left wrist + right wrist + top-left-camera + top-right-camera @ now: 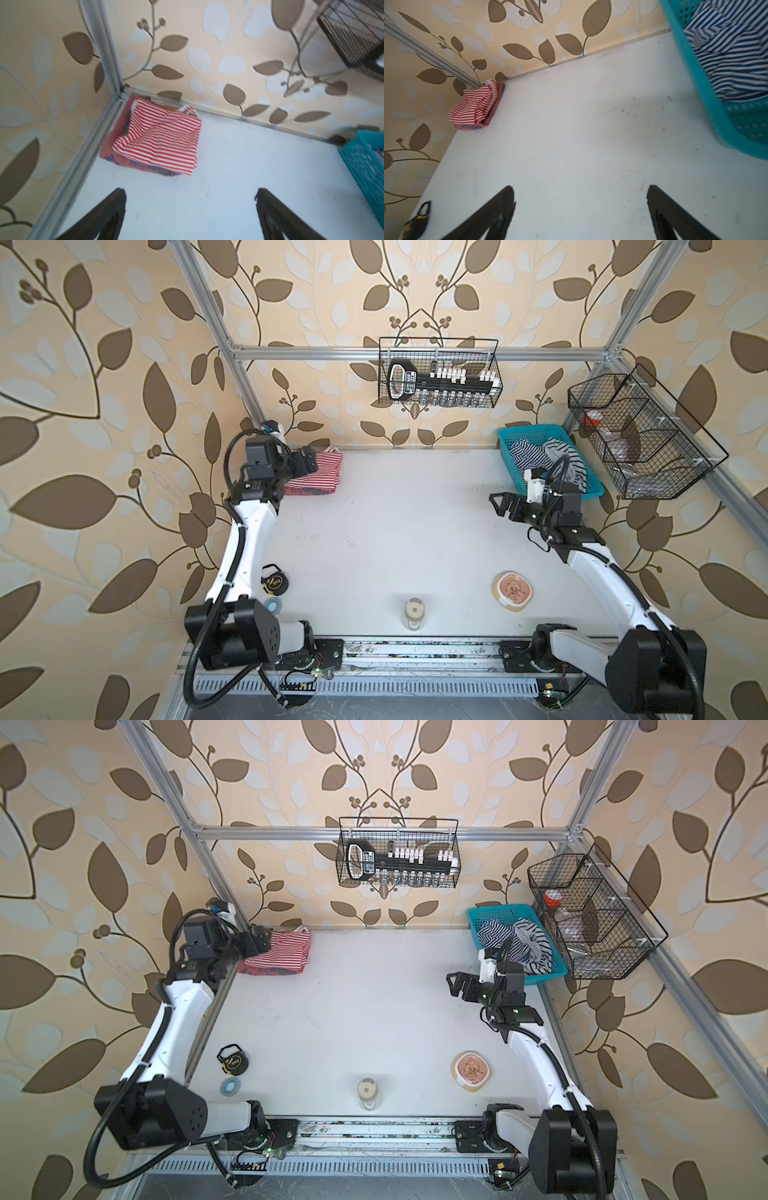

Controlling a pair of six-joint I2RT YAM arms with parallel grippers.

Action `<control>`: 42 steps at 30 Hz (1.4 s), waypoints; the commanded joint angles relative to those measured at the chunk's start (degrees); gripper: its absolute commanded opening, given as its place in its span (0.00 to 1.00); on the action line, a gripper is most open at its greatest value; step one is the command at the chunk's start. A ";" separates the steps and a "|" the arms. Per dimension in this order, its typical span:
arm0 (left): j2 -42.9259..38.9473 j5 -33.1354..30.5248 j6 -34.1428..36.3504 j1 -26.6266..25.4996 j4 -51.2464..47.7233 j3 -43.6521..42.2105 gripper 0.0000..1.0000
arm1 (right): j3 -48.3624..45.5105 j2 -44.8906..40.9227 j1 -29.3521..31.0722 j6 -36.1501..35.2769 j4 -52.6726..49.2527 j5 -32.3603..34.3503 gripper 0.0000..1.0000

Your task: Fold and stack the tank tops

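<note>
At the far left corner of the flat white table [395, 531] sits a small pile of two tops. On top lies the soft tank top with thin red and white stripes [322, 472], folded but a bit rumpled. Under it lies the brick-red tank top with a dark blue print [307, 490]. Only its front edge and left side peek out. The pile is right up against the wall.

The left gripper [311, 461] hangs just by the left side of the pile. In the left wrist view its two black fingers [108, 212] stand wide apart with only bare table between them. It holds nothing.

Along the near edge of the table come a black and yellow tape measure [275, 580], a little blue roll of tape [274, 605], a clear jar with a pale lid [414, 612] and a round cream bowl with a pink middle [513, 589].

On the right, the right gripper [496, 504] points toward the middle of the table. Its fingers are wide apart too, and it holds nothing. Just behind it is a blue-green plastic basket [508, 454] with crumpled dark blue and white striped cloth [536, 454] inside.
</note>
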 commanded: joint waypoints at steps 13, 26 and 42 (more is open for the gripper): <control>-0.12 -23.69 -1.87 -9.80 36.60 -39.43 0.99 | -32.60 2.03 -0.01 -11.53 54.17 19.37 1.00; 6.94 -18.04 0.32 -9.38 43.45 -40.20 0.99 | -31.81 14.97 0.27 -13.63 64.49 15.43 1.00; 13.23 -16.76 6.94 -6.31 68.47 -49.58 0.99 | -31.80 15.52 0.42 -13.92 65.33 15.77 1.00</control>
